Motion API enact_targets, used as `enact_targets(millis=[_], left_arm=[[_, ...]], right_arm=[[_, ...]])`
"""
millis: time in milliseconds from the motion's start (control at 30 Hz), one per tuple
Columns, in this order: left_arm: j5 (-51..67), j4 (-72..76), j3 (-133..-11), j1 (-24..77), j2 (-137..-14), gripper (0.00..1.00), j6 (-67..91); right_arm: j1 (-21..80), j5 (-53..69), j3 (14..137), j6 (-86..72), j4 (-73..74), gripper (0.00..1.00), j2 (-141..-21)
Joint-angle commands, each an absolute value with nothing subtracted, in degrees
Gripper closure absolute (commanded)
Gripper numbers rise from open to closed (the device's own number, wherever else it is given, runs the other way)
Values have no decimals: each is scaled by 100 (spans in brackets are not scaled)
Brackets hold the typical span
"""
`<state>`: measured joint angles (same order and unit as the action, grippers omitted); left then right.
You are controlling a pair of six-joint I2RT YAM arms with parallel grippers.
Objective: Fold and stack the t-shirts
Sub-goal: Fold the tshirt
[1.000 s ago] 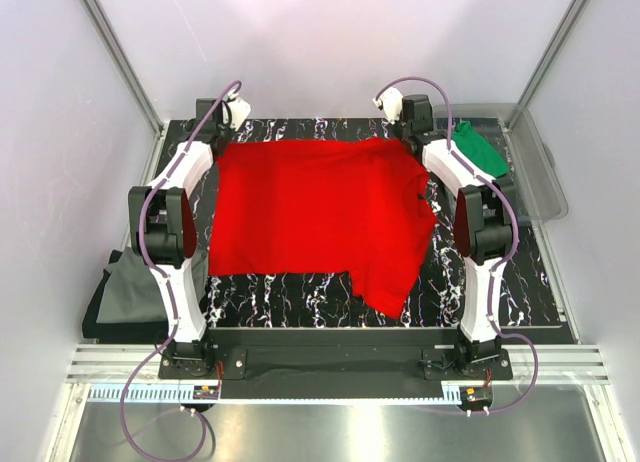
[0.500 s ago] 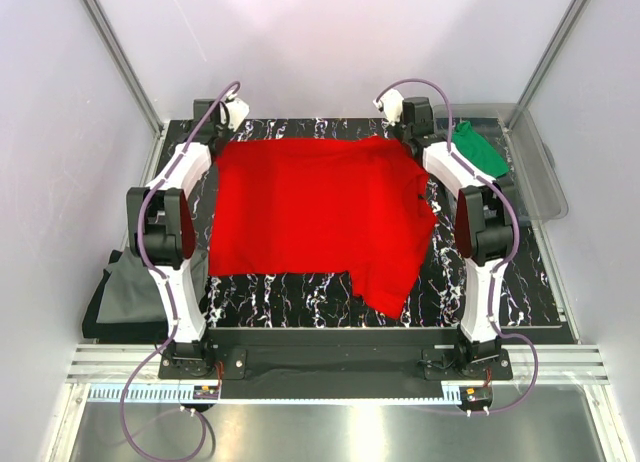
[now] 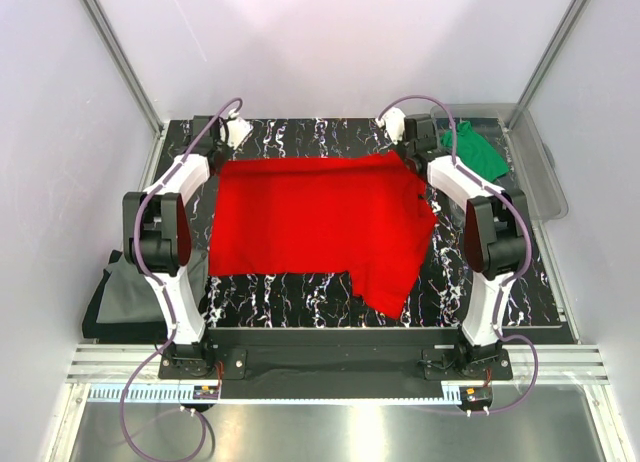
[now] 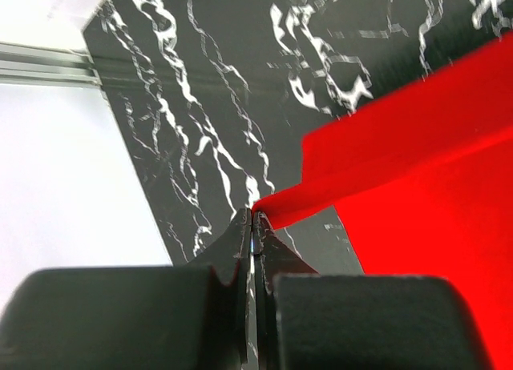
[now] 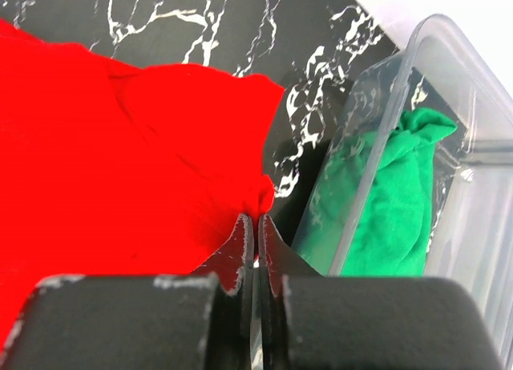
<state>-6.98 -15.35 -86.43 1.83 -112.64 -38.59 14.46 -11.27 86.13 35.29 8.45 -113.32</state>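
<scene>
The left gripper [image 4: 253,226] and the right gripper [image 5: 256,223] are each pinching a far corner of the red t-shirt [image 3: 310,217], which is lying spread on the table [image 3: 300,134]. The green t-shirt [image 5: 393,202] is sitting in the bin [image 5: 453,74].

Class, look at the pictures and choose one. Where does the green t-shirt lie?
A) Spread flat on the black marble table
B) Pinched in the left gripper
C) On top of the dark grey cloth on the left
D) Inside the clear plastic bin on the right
D: the green t-shirt lies bunched inside the clear plastic bin, and the right wrist view shows it through the bin's wall.
</scene>
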Motion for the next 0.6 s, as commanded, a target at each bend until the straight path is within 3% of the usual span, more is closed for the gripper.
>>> enact_targets(millis=[0, 567], left_arm=[[-527, -1336, -8447, 114, -10846, 100, -4060], [-677, -1397, -7876, 105, -10758, 100, -4386]], right_arm=[[1512, -1108, 8412, 3340, 808, 100, -10872], [1670, -1028, 7700, 3217, 923, 100, -10934]])
